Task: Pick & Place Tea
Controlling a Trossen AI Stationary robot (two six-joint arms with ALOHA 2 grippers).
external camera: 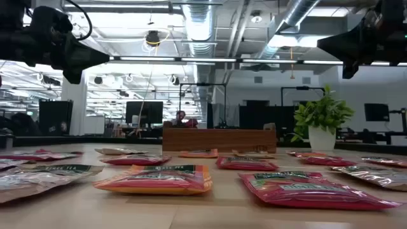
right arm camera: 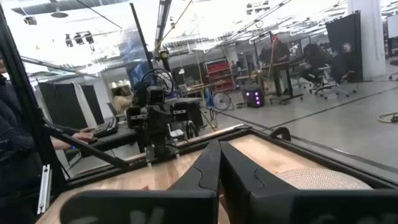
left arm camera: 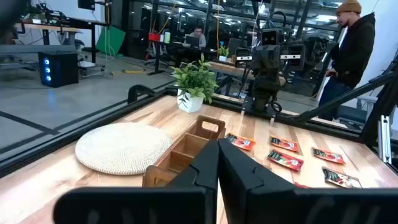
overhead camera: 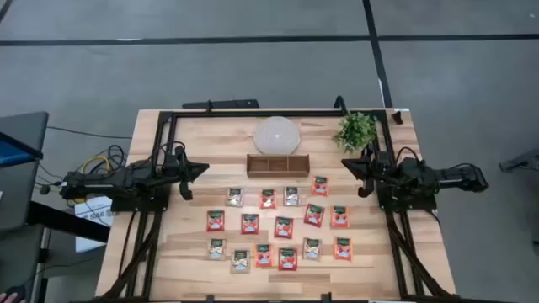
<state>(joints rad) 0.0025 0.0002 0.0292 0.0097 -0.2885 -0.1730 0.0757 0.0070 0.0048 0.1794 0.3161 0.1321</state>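
Several tea sachets (overhead camera: 284, 226), most red and some pale, lie flat in loose rows on the wooden table's middle and near part; they also show close up in the low view (external camera: 156, 179). The brown three-compartment tray (overhead camera: 278, 165) stands beyond them. My left gripper (overhead camera: 205, 168) hovers shut above the table's left side, pointing toward the right. My right gripper (overhead camera: 345, 162) hovers shut above the right side, pointing toward the left. Both are well above the sachets and hold nothing; in the wrist views their fingers (left arm camera: 219, 163) (right arm camera: 219, 163) meet.
A round white woven mat (overhead camera: 277, 135) lies at the far middle, and a small potted plant (overhead camera: 357, 130) stands at the far right. A black frame (overhead camera: 253, 113) runs around the table's edges. A person (left arm camera: 353, 43) stands beyond the table's right side.
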